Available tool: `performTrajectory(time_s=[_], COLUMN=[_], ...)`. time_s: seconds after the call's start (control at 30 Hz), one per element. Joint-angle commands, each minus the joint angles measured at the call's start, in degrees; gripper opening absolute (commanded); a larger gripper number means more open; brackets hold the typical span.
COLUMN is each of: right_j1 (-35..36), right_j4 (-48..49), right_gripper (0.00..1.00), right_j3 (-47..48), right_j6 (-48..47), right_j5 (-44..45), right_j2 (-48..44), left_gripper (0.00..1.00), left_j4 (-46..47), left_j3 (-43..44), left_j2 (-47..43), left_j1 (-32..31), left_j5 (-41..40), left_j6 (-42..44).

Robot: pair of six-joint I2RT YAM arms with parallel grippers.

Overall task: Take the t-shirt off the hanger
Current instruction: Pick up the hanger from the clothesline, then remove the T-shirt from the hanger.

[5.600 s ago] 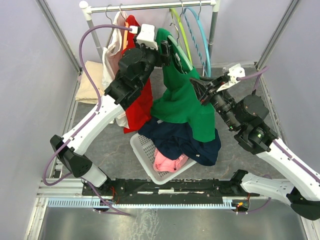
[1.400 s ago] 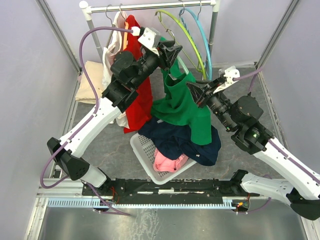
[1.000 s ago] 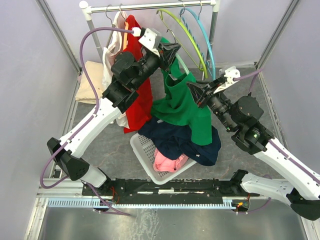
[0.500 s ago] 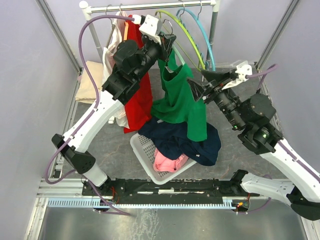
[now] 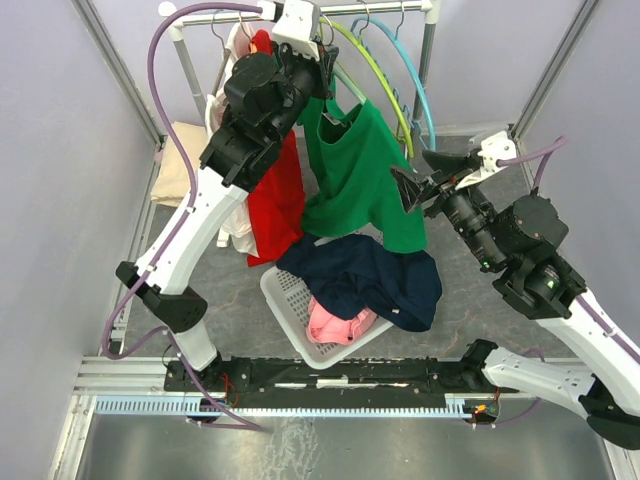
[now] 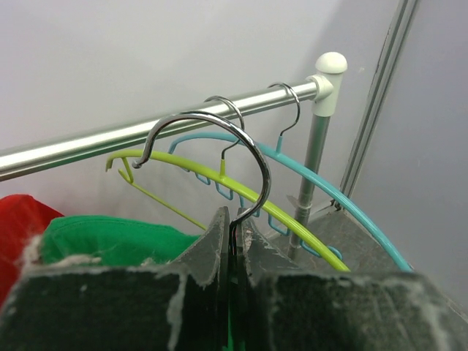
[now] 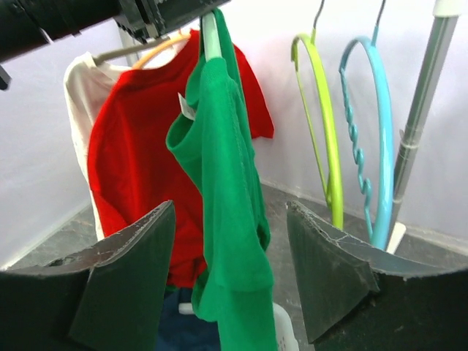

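Now, up high by rail point(image 5: 300, 12): tight pinch of left gripper point(image 6: 234, 238) on metal hook point(image 6: 201, 115) of hanger. Hard to tell if hook on rail or just near. Green t-shirt point(image 5: 360, 165) on that hanger, hanging down over white basket point(image 5: 285, 297). Part-open right gripper point(image 5: 420, 172) just beside shirt, nothing in it, no touch. Red shirt point(image 5: 275, 195) to left. Lime hanger point(image 7: 333, 190) and blue hanger point(image 7: 386, 161) on rail. Dark blue cloth point(image 5: 370, 280) and pink cloth point(image 5: 335, 325) in basket.
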Motion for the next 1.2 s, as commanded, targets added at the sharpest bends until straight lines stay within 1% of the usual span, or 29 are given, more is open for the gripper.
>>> performTrajectory(time_s=[0.0, 0.1, 0.27, 0.4, 0.47, 0.57, 0.6, 0.7, 0.73, 0.9, 0.97, 1.03, 1.07, 1.17], right_j1=[0.11, 0.11, 0.09, 0.11, 0.11, 0.11, 0.14, 0.09, 0.11, 0.11, 0.11, 0.11, 0.11, 0.11], right_j4=[-2.57, -3.95, -4.99, -5.36, -5.30, -4.59, -4.23, -2.47, -1.63, 2.77, 4.03, 4.65, 4.73, 4.57], right_gripper=[0.69, 0.64, 0.56, 0.50, 0.43, 0.23, 0.18, 0.05, 0.02, 0.02, 0.02, 0.02, 0.03, 0.19], right_j3=[-0.69, -1.63, -3.47, -4.58, -5.30, -6.97, -7.69, -10.48, -11.56, -19.06, -21.70, -23.14, -23.53, -23.69], right_j6=[-2.07, -2.58, -1.90, -0.20, 0.86, 2.31, 2.88, 5.12, 6.12, 13.78, 15.05, 15.40, 15.20, 14.24], right_j5=[3.74, 4.89, 6.15, 4.94, 4.54, 4.93, 5.46, 9.49, 11.59, 23.78, 25.64, 25.19, 24.46, 22.46], right_j2=[-1.20, -1.50, -1.78, -1.61, -1.67, -2.00, -2.11, -2.37, -2.52, -3.93, -5.08, -6.39, -6.78, -7.01], left_gripper=[0.03, 0.03, 0.03, 0.03, 0.03, 0.03, 0.03, 0.03, 0.03, 0.03, 0.03, 0.03, 0.03, 0.03], left_j4=[5.63, 7.17, 7.18, 7.53, 7.66, 8.00, 8.14, 8.21, 8.22, 8.25, 8.20, 8.15, 8.12, 8.08], left_j3=[-1.00, -3.49, -3.31, -3.29, -3.17, -3.15, -3.12, -2.90, -2.83, -2.75, -2.71, -2.68, -2.69, -2.96], left_j2=[-3.77, -5.21, -5.43, -5.59, -5.61, -5.75, -5.73, -5.81, -5.84, -6.26, -6.31, -6.42, -6.40, -6.43], left_j1=[0.19, 0.13, 0.15, 0.13, 0.20, 0.24, 0.18, 0.23, 0.28, 0.56, 0.70, 0.85, 0.82, 0.96], left_j5=[-0.90, -1.48, -2.30, -3.02, -3.28, -3.88, -4.25, -5.53, -5.74, -6.20, -6.37, -6.36, -6.41, -5.94], left_j6=[2.56, 2.33, 2.49, 2.40, 2.37, 2.39, 2.39, 2.59, 2.52, 2.24, 2.32, 2.32, 2.32, 2.10])
